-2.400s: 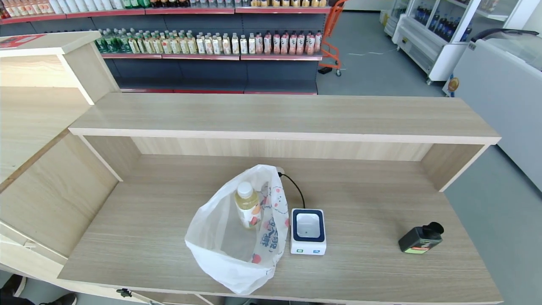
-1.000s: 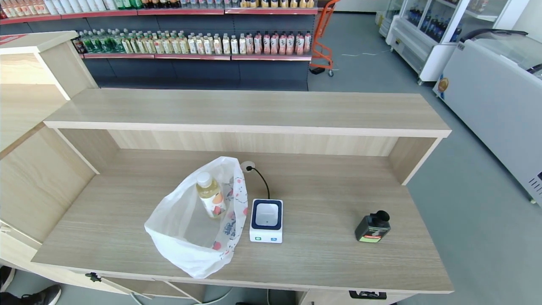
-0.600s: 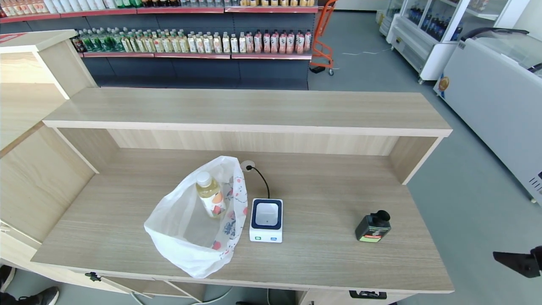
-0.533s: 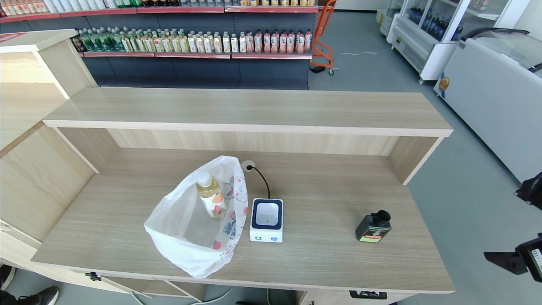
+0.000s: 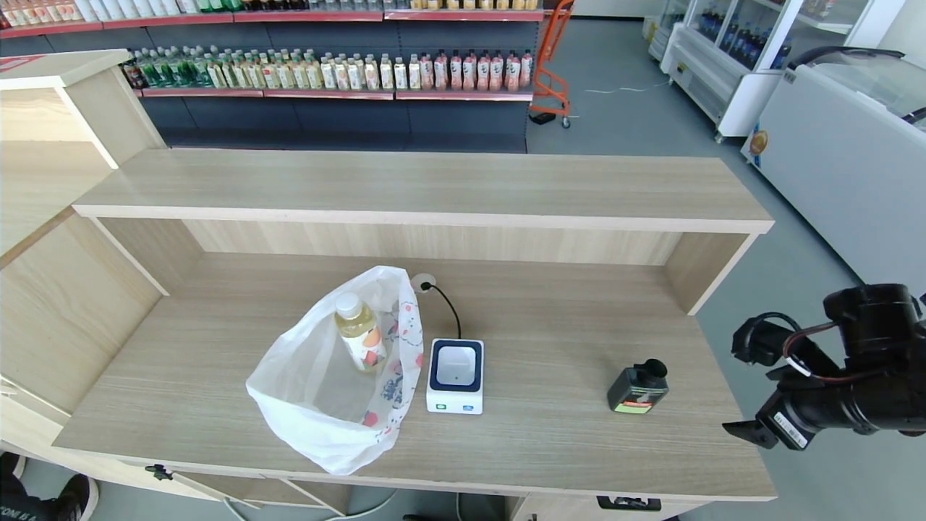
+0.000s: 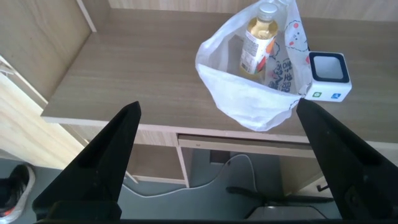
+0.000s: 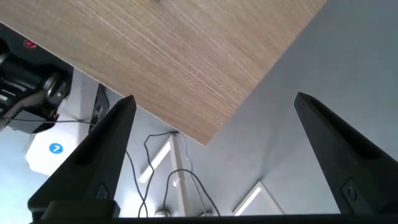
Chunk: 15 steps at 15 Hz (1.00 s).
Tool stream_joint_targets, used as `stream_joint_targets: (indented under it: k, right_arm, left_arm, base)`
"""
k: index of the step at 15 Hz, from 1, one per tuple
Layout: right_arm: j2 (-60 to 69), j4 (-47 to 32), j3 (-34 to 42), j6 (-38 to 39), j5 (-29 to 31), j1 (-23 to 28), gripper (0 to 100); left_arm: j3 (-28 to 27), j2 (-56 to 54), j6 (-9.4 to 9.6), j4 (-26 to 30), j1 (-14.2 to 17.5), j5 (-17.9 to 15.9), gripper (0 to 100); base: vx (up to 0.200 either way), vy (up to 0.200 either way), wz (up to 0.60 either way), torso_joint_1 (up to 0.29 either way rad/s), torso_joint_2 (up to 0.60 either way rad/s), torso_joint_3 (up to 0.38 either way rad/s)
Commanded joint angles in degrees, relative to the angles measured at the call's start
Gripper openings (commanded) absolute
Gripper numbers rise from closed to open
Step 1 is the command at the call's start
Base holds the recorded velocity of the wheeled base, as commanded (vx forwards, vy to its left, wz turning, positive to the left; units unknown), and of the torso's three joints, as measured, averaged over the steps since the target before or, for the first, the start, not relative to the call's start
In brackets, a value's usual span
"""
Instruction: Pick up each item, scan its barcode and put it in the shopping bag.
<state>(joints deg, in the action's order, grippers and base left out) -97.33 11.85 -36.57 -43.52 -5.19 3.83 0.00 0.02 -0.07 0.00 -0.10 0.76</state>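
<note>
A white shopping bag [image 5: 318, 405] lies open on the wooden counter [image 5: 564, 318], with a yellow drink bottle [image 5: 358, 339] upright inside it. Just right of the bag sits the white and blue scanner [image 5: 455, 376]. A small black bottle [image 5: 638, 388] with a red and green label stands farther right. My right arm [image 5: 846, 391] hangs off the counter's right end, level with the black bottle. The right gripper [image 7: 214, 98] is open and empty over the counter's corner [image 7: 186, 56]. My left gripper [image 6: 217, 106] is open and empty, out in front of the counter, facing the bag [image 6: 249, 93] and scanner [image 6: 328, 76].
A raised shelf [image 5: 419, 188] runs along the counter's back, with side walls at both ends. The scanner's black cable [image 5: 445, 307] leads to a hole behind the bag. White freezers [image 5: 839, 152] stand on the floor to the right. Store shelves of drinks [image 5: 325, 72] line the back.
The head camera shifted early on, then held still. My right arm came into sight from the right edge and lowered beside the counter's right end. Bag, scanner and black bottle stayed put.
</note>
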Motion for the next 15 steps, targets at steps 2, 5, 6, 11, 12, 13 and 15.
stream_joint_targets:
  k: [2, 5, 6, 11, 12, 13, 15]
  right_arm:
    - [-5.85, 0.54, 0.36, -0.16, -2.98, -2.95, 100]
    - [-12.36, 8.19, -1.4, -0.16, -6.76, -5.15, 100]
    - [-14.12, 9.86, -2.19, -0.25, -7.46, -5.59, 100]
    - [-19.3, 14.17, -5.35, -0.07, -9.22, -8.66, 100]
    - [-20.0, 14.25, -6.14, -0.07, -9.22, -9.1, 100]
    - [-20.44, 14.69, -6.49, -0.16, -9.22, -9.1, 0]
    - [-21.41, 15.84, -6.76, -0.25, -9.22, -9.19, 0]
  left_arm:
    - [0.0, -0.02, -0.01, 0.0, 0.01, 0.04, 100]
    - [0.0, -0.02, -0.01, 0.0, 0.01, 0.04, 100]
    - [0.0, -0.02, -0.01, 0.0, 0.01, 0.04, 100]
    - [0.0, -0.02, -0.01, 0.0, 0.01, 0.04, 100]
    - [0.0, -0.02, -0.01, 0.0, 0.01, 0.04, 100]
    - [0.0, -0.02, -0.01, 0.0, 0.01, 0.04, 100]
    - [0.0, -0.02, -0.01, 0.0, 0.01, 0.04, 100]
  base:
    - [0.0, 0.0, 0.0, 0.0, 0.0, 0.0]
    - [0.0, 0.0, 0.0, 0.0, 0.0, 0.0]
    - [0.0, 0.0, 0.0, 0.0, 0.0, 0.0]
    - [0.0, 0.0, 0.0, 0.0, 0.0, 0.0]
    - [0.0, 0.0, 0.0, 0.0, 0.0, 0.0]
    - [0.0, 0.0, 0.0, 0.0, 0.0, 0.0]
    - [0.0, 0.0, 0.0, 0.0, 0.0, 0.0]
